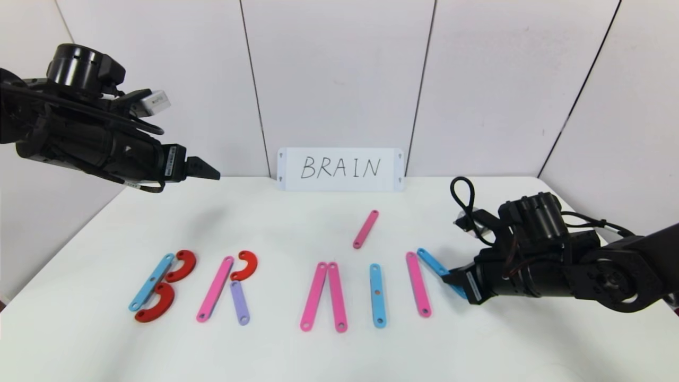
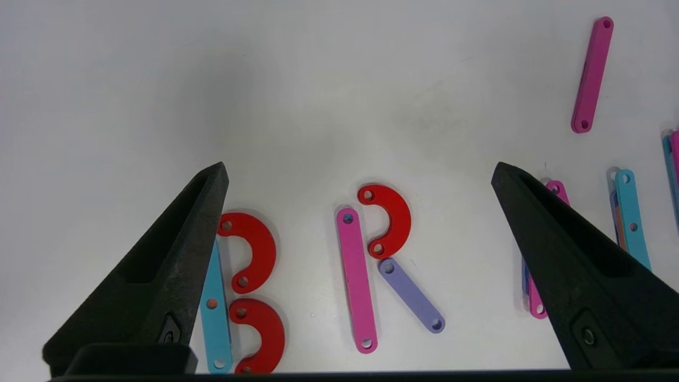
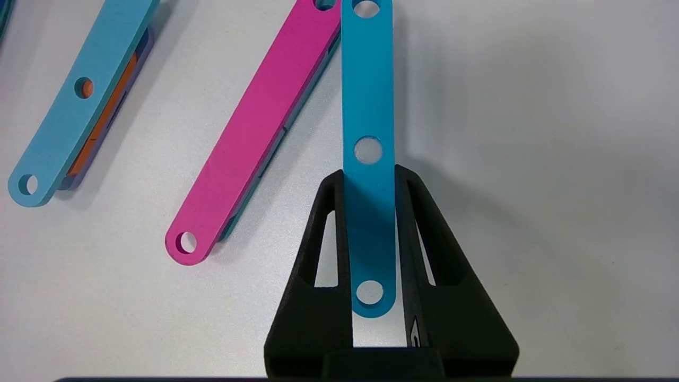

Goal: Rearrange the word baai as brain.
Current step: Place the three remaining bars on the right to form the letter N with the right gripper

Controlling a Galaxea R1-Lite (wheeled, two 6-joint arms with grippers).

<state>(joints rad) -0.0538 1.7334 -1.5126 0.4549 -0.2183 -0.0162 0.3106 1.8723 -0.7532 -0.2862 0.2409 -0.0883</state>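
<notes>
White panelled walls back a white bench (image 1: 297, 355), with a card (image 1: 340, 168) handwritten "BRAIN" leaning at the rear. Head view: the word (image 1: 276, 286) lies across the bench front as B, R, a pink inverted V, a blue I, then a pink strip (image 1: 418, 284) with a diagonal blue strip (image 1: 432, 263) running from its top. A spare pink strip (image 1: 366, 228) lies behind, apart. The left tool (image 1: 204, 168) hangs high above the bench's left side; the right tool (image 1: 451, 278) sits low at the diagonal blue strip's near end.

Left wrist view: the left tool (image 2: 360, 175) is spread wide, holding nothing, above the R, made of a pink upright (image 2: 357, 279), a red curve (image 2: 390, 220) and a purple leg (image 2: 412, 295).

Right wrist view: the right tool (image 3: 370, 178) is closed on the diagonal blue strip (image 3: 367, 101), one finger (image 3: 329, 233) against each long edge.
</notes>
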